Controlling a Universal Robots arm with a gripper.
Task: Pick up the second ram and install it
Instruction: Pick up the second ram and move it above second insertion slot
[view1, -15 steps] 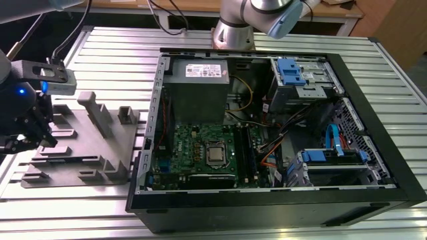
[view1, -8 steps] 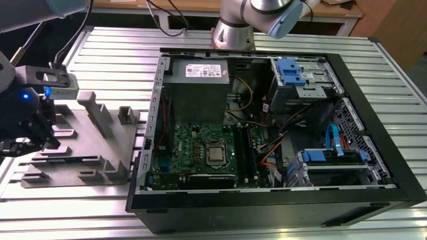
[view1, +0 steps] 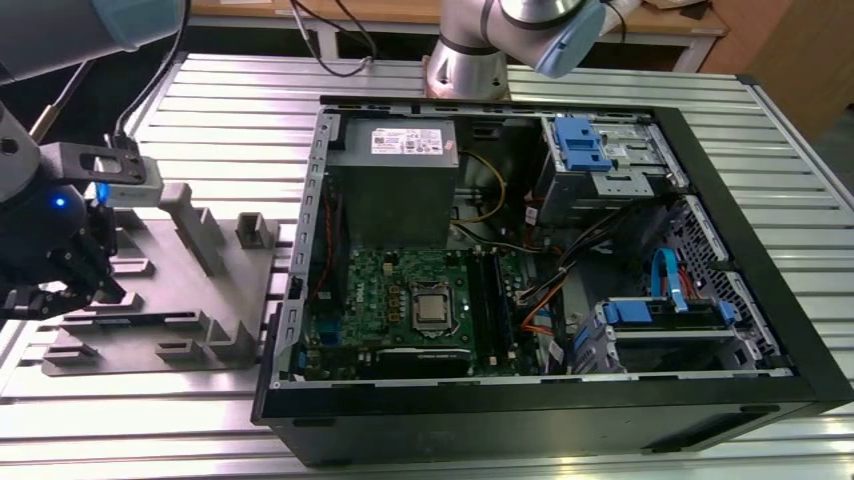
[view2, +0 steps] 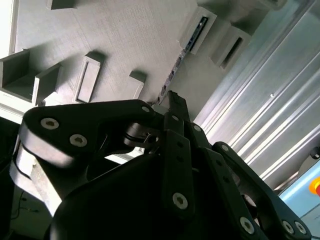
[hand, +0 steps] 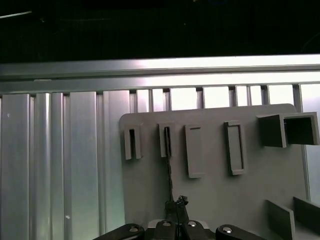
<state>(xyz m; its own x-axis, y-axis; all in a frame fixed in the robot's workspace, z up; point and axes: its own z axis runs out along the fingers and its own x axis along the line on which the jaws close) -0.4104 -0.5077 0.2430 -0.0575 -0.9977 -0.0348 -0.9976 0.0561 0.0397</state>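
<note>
The second ram (hand: 169, 172) shows edge-on as a thin dark strip running from a slotted grey block (hand: 165, 140) on the fixture plate (hand: 215, 195) back to my fingertips. In the second wrist view the second ram (view2: 181, 56) is the same thin line, ending at the gripper (view2: 171, 101). My gripper (hand: 176, 206) is shut on the near part of the stick, its two black fingers pressed together. In the exterior view the gripper (view1: 94, 288) hangs over the grey fixture plate (view1: 187, 300) at the exterior view's left, and the stick shows as a thin dark strip just below it.
An open computer case (view1: 534, 270) with a green motherboard (view1: 400, 300) and its long black slots (view1: 487, 300) lies at the exterior view's right of the fixture. The fixture plate carries several grey blocks (hand: 235, 147). All rests on a ribbed aluminium table (hand: 60, 160).
</note>
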